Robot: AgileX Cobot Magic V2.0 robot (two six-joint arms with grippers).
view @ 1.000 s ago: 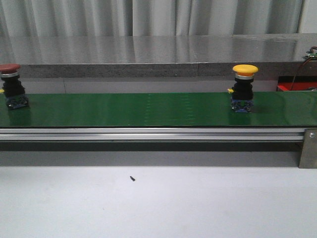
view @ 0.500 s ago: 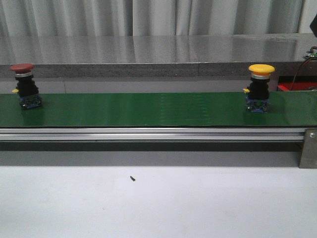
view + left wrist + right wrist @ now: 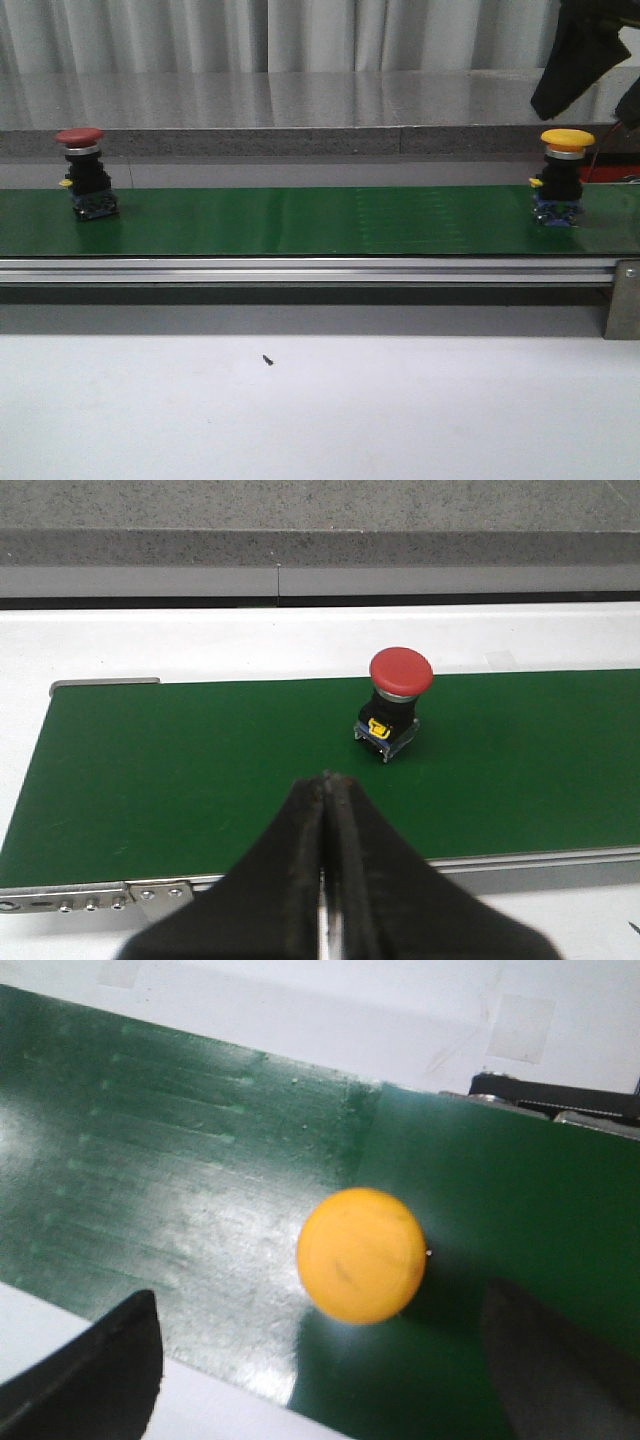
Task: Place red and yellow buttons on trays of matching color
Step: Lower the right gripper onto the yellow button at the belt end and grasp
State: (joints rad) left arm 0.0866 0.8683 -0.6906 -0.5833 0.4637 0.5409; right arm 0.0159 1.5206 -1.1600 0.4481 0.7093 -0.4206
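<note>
A red button (image 3: 80, 170) stands upright on the green conveyor belt (image 3: 300, 220) at the left. It also shows in the left wrist view (image 3: 398, 695), a short way beyond my left gripper (image 3: 327, 780), which is shut and empty over the belt's near edge. A yellow button (image 3: 562, 178) stands on the belt at the right. My right gripper (image 3: 580, 60) hangs above it. In the right wrist view the yellow cap (image 3: 361, 1255) lies between the wide-open fingers (image 3: 100, 1370) of the right gripper (image 3: 322, 1305), untouched. No trays are in view.
An aluminium rail (image 3: 300, 270) runs along the belt's front, with a bracket (image 3: 622, 298) at its right end. White tabletop (image 3: 320, 410) lies in front. A grey ledge (image 3: 300, 140) and curtains stand behind.
Both buttons have moved to the right along the belt. My right gripper has come into the front view, above the yellow button.
</note>
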